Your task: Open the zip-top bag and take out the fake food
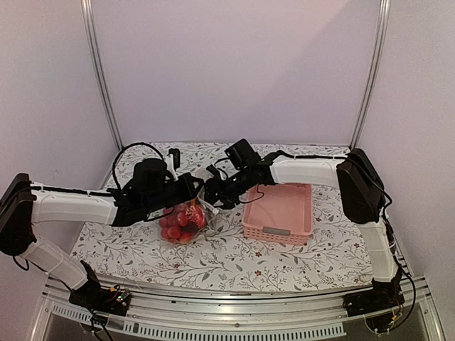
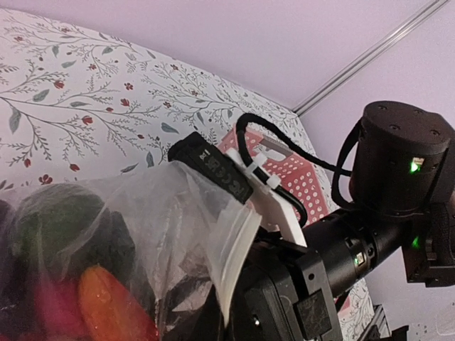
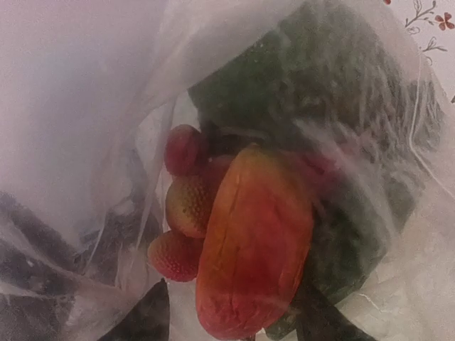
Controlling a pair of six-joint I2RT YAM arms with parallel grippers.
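while the zip-top bag (image 1: 183, 222) stands mouth-up, left gripper (image 1: 197, 190) pinches its rim; right gripper (image 1: 215, 195) unclear

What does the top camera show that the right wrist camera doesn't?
Only the top view shows both arms, with the left gripper and right gripper meeting at the top of the zip-top bag, and the pink basket beside it. Only the right wrist view shows detail through the plastic: an orange-red piece, red berries and a dark green piece. Both show the bag, the fake food inside it, and the floral table.
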